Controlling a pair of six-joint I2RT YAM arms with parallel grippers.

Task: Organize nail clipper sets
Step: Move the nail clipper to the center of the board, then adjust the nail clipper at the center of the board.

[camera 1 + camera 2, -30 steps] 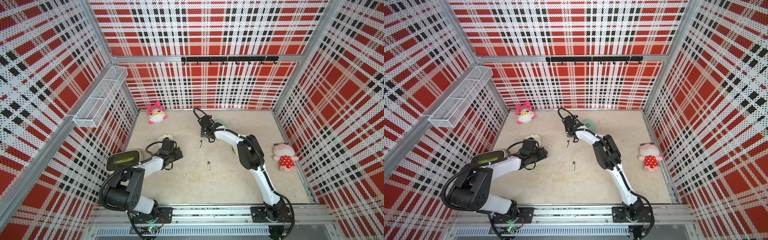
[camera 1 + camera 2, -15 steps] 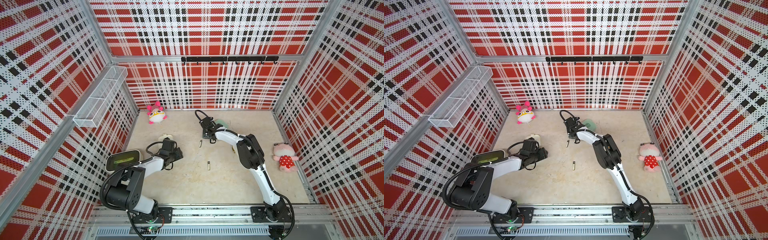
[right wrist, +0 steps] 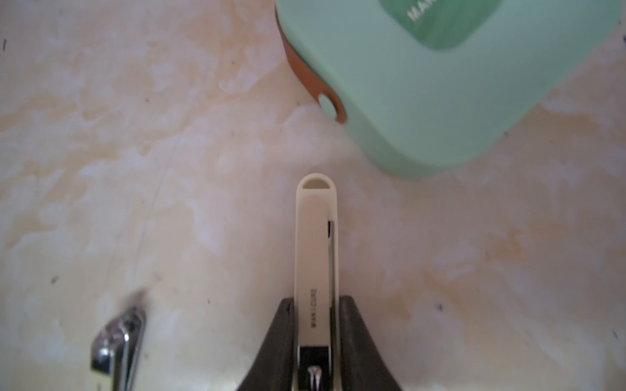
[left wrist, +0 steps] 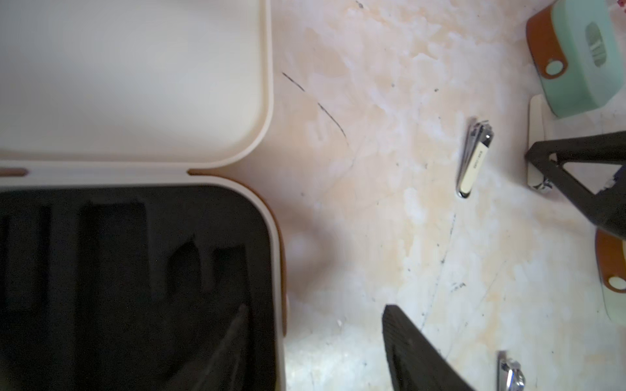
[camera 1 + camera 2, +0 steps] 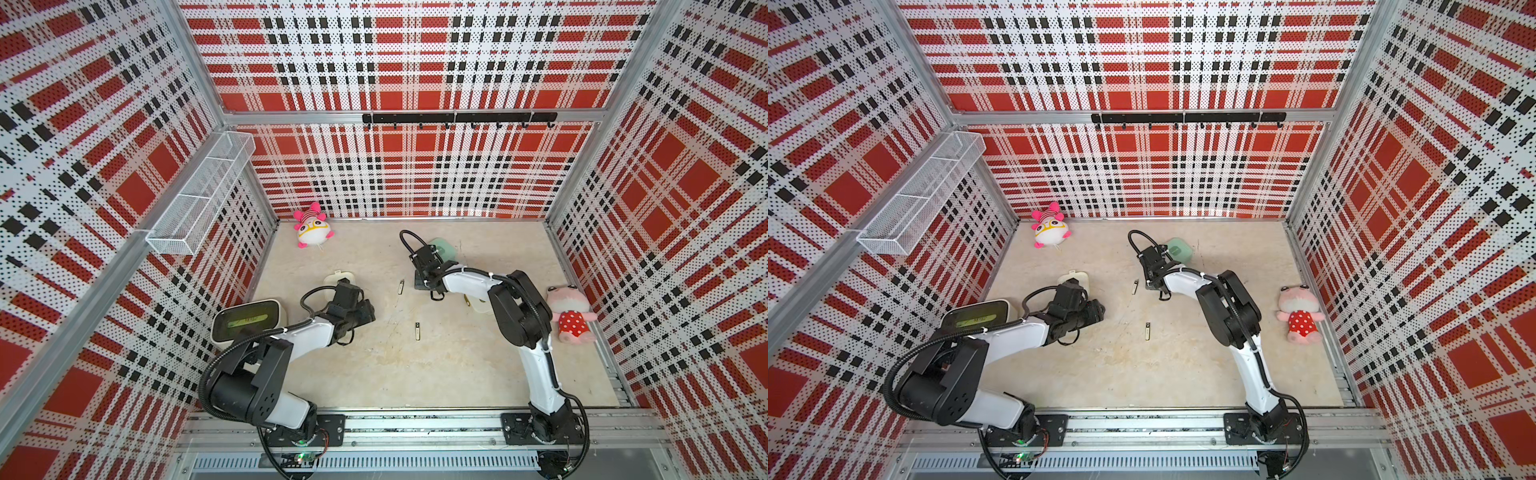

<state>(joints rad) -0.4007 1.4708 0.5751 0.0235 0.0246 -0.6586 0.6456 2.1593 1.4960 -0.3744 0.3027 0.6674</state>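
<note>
My right gripper [image 3: 316,301] is shut on a cream-handled nail clipper [image 3: 315,237] low over the floor, just short of the shut mint green case [image 3: 440,84], which both top views show [image 5: 444,248] [image 5: 1179,250]. A cream case [image 4: 135,84] lies open with its black tray [image 4: 135,254] empty. My left gripper [image 4: 316,311] is open astride the tray's wall, one finger inside and one outside. Two loose clippers lie between the arms [image 5: 401,286] [image 5: 417,331]. Another cream case [image 5: 480,307] shows partly under the right arm.
A larger cream box with a green-tinted top [image 5: 247,320] stands beside the left arm. Plush toys sit at the back left [image 5: 313,230] and by the right wall [image 5: 571,311]. A wire basket [image 5: 199,199] and a hook rail [image 5: 457,118] hang on the walls.
The right gripper has closed onto the cream-handled clipper and shifted slightly toward the front right. The left arm has moved slightly.
</note>
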